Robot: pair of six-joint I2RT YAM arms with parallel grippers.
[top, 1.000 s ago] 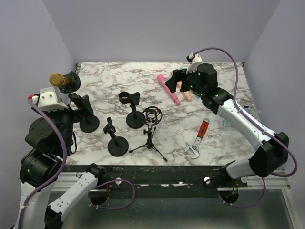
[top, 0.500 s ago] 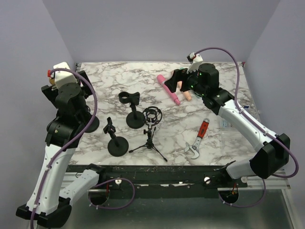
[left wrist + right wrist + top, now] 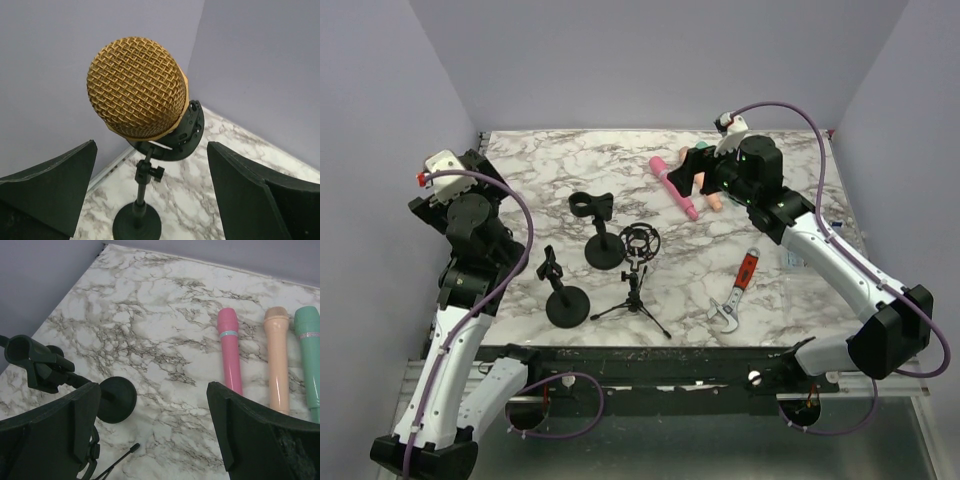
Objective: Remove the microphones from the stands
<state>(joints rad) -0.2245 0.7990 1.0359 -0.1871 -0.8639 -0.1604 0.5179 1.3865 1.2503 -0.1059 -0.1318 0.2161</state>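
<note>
With your left gripper (image 3: 151, 150) spread wide and empty, centre it on the gold microphone (image 3: 136, 90) sitting in the clip (image 3: 189, 127) of its stand (image 3: 140, 192) at the far-left corner of the table (image 3: 215, 205), grip firmly, and pull along the clip's axis.

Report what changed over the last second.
The left arm lowered a little and swung to the far-left corner. The left fingers, open, now flank the gold microphone, seated in its stand, without touching it. Nothing was grasped or released. The right fingers, open, barely shifted. The pink microphone and wrench stayed put.
</note>
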